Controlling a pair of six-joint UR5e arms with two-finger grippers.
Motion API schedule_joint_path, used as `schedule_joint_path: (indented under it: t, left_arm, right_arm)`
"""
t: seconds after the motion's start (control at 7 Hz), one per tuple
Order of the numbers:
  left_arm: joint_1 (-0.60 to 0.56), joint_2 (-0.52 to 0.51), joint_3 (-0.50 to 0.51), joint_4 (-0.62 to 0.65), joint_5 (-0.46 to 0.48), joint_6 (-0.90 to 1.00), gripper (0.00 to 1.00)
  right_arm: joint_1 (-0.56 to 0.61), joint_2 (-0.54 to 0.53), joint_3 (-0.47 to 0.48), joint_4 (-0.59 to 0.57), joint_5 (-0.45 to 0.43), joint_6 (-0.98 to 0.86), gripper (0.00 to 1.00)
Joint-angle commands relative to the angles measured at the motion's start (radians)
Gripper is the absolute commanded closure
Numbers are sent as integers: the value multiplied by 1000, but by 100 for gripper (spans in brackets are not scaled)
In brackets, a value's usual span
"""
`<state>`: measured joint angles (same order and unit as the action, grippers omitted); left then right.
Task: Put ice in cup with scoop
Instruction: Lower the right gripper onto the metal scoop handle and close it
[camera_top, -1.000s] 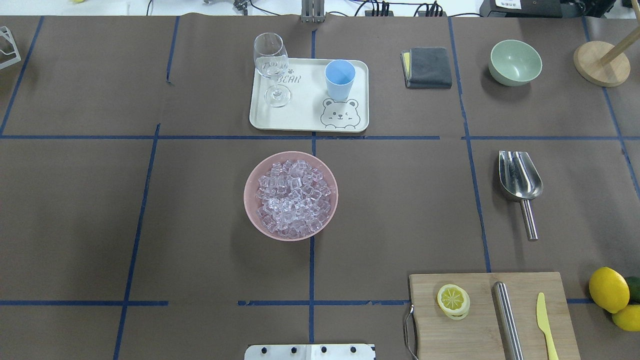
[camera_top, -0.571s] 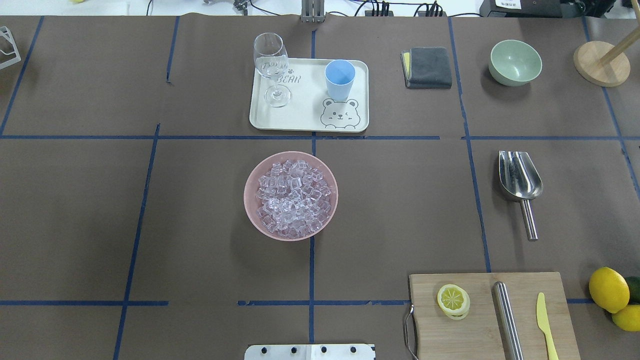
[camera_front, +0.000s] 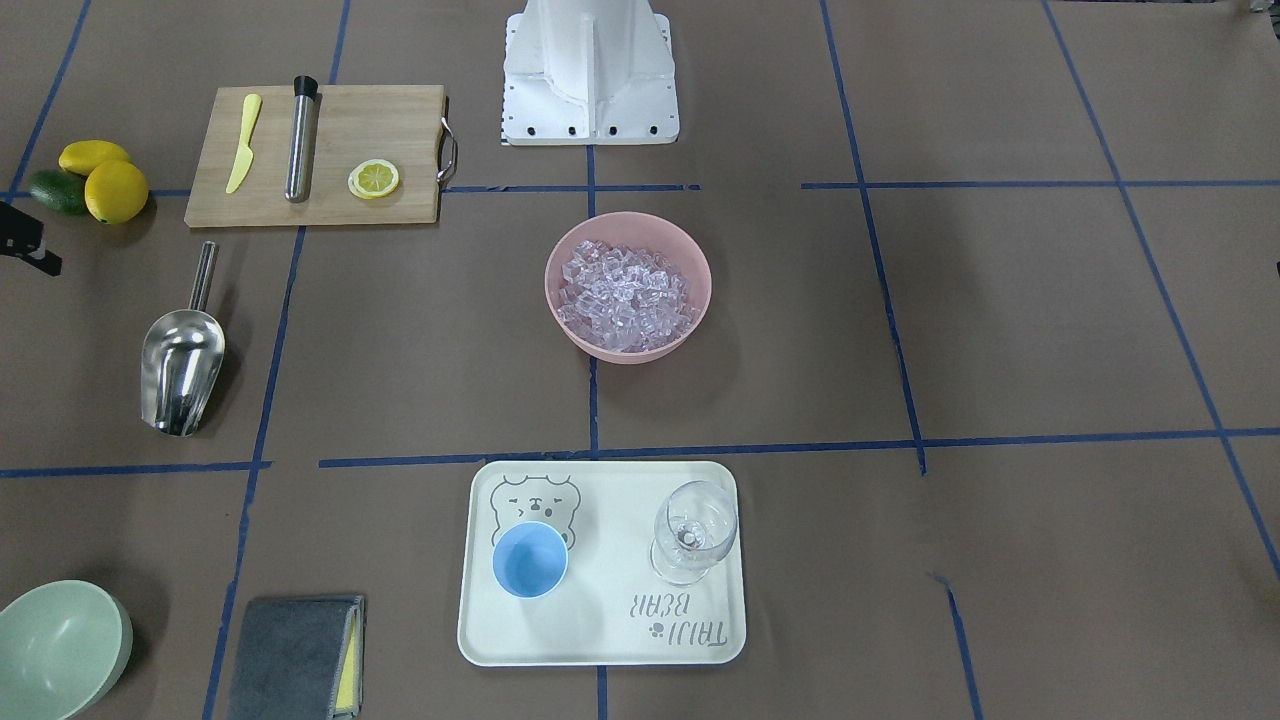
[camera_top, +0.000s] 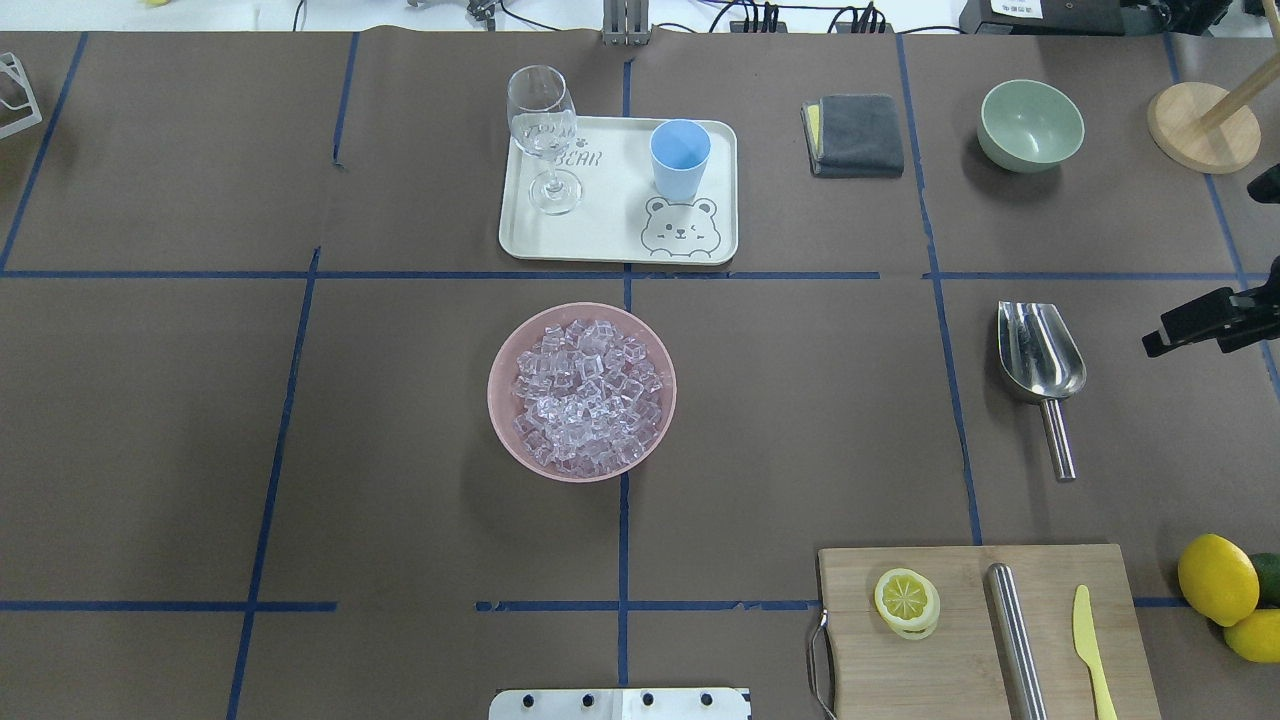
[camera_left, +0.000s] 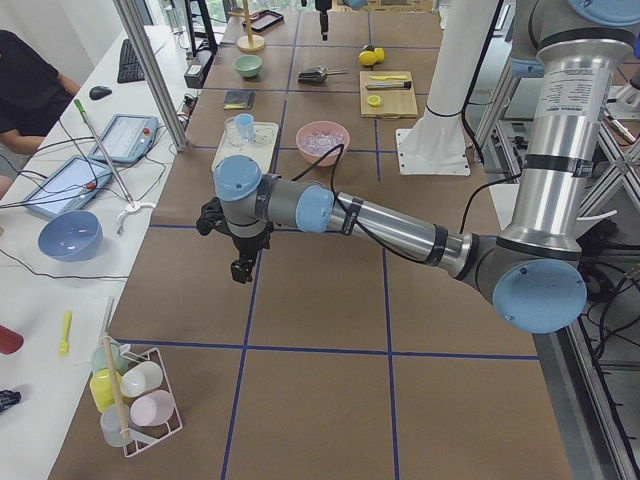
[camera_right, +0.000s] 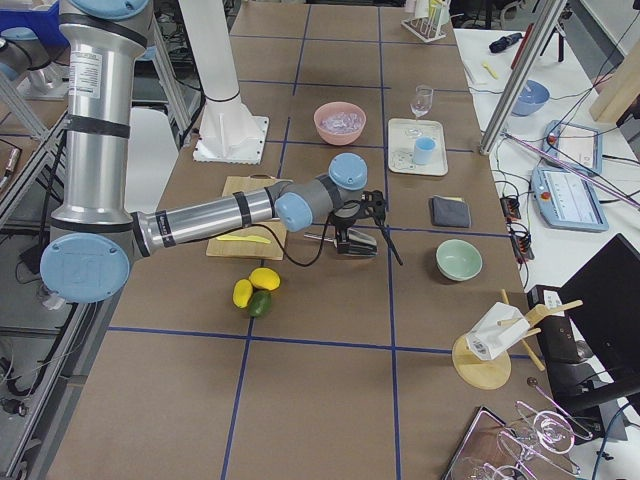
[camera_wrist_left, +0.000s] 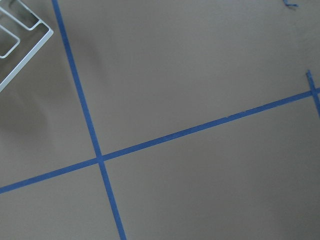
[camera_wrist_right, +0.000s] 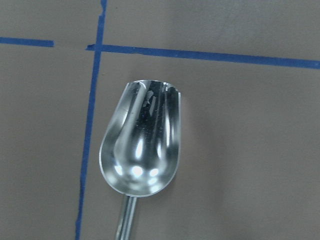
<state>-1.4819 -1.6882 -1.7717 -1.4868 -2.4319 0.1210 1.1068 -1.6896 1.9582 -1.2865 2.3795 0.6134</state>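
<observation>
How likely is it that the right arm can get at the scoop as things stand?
Likely yes. The scoop lies alone on the bare table with its handle free. The right tool hangs close beside it with nothing between them, and the right wrist view looks straight down on the scoop.

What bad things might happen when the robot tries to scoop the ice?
1. The scoop lies flat, and its handle is thin and shiny, so it might slip when grabbed.
2. The ice nearly fills the bowl; digging in may push cubes onto the table.
3. The cup is small, with a wine glass beside it on the tray; pouring might miss or knock the glass.
</observation>
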Motion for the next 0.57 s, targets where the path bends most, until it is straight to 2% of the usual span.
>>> schedule_joint_path:
  t: [0.0, 0.14, 0.29, 0.43]
  left_arm:
    - [35, 10, 6, -111, -12, 2, 0]
    - [41, 12, 5, -121, -4, 3, 0]
    - [42, 15, 17, -124, 1, 14, 0]
    - [42, 13, 17, -147, 1, 12, 0]
  right_arm:
    - [-205, -47, 39, 231, -218, 331, 0]
    - [-288, -57, 39, 248, -291, 427, 0]
    - [-323, -58, 37, 246, -305, 440, 0]
    - [-369, -62, 39, 251, -389, 450, 0]
